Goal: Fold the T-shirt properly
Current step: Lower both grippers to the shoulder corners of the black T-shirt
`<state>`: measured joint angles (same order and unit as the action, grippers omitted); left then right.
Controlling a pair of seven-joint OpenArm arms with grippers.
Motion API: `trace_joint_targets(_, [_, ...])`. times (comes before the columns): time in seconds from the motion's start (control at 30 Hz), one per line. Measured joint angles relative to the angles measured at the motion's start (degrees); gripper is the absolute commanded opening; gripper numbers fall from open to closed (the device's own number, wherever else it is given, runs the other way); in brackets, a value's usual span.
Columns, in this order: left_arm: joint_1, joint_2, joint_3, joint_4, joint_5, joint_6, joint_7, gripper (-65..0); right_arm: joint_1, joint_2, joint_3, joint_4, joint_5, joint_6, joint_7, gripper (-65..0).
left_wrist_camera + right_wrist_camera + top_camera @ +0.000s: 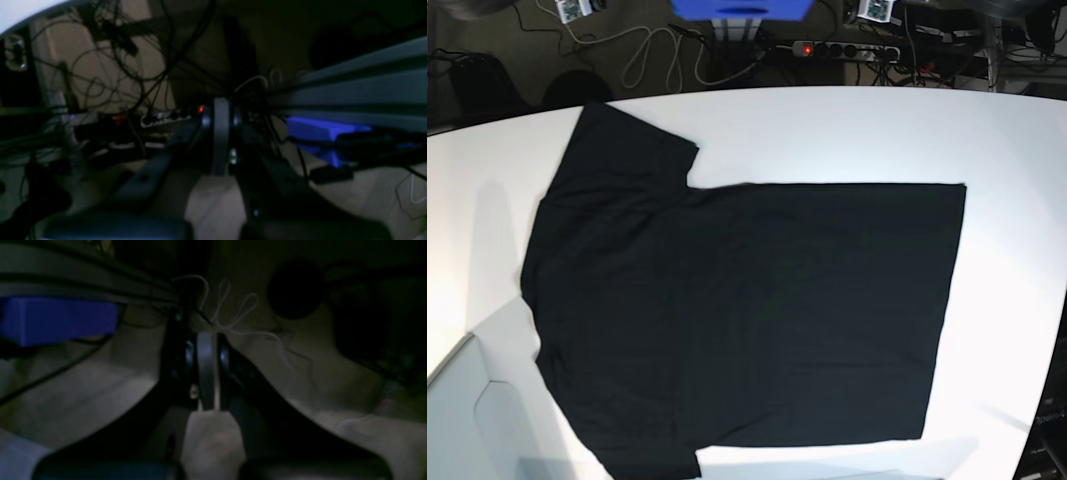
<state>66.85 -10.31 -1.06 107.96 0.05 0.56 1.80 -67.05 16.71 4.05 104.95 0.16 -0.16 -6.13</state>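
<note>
T-shirt lies flat, long axis left-right, sleeves leftward; left hand and right hand clenched empty.

We see a white desk, brightly and evenly lit from above. Past its far edge, toward 12 o'clock, the floor lies dark. There a blue box sits at 12 o'clock, a power strip with a red glowing switch at 1 o'clock, and a looping white cable at 11 o'clock. The wrist views are dim and blurred: a beige floor, tangled black cables and a grey aluminium rail.
</note>
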Motion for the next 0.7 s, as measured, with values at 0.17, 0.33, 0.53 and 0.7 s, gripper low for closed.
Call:
trace_joint_targets(0.17, [-0.24, -0.02, -4.09, 6.6, -0.02, -0.15, -0.63, -63.8, -2.49, 0.02, 4.2, 12.83, 0.2, 0.02, -3.15, -56.4])
trace_joint_targets(0.33, [-4.66, -0.02, -8.28, 7.67, -8.59, -0.55, 0.0, -43.8, 0.37, 0.04, 5.18, 15.08, 0.07, 0.07, -3.65, -37.0])
trace_joint_targets(0.53, [-14.64, -0.17, -18.25, 6.25, -21.29, -0.42, 3.87, -24.1, 5.2, 0.04, 3.26, 15.1, 0.11, 0.11, -3.61, -28.0])
trace_joint_targets(0.7, [-28.98, 0.02, -27.39, 1.99, -28.61, -2.25, 20.17, -23.9, 8.02, -2.01, 2.78, 15.1, 0.11, 0.09, -3.56, -28.1])
